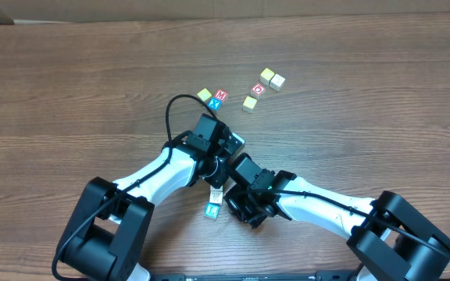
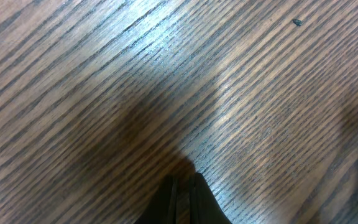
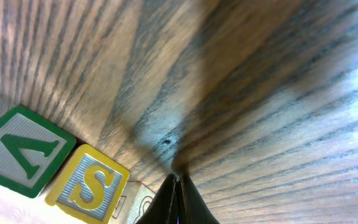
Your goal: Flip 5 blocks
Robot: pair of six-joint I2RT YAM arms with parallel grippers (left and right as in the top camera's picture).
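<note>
1. We see the left tool [image 2: 182, 198] and right tool [image 3: 176, 199] both pressed together, empty.
2. A pale block [image 1: 216, 195] sits just beside the teal block [image 1: 212, 211]; more blocks [image 1: 249, 103] lie scattered on the counter [image 1: 69, 78], well beyond the teal block.

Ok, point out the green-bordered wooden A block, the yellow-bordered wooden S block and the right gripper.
green-bordered wooden A block [image 3: 20, 149]: right wrist view, letter face.
yellow-bordered wooden S block [image 3: 89, 183]: right wrist view, letter face.
right gripper [image 3: 176, 185]: right wrist view, between the shut fingertips.
</note>
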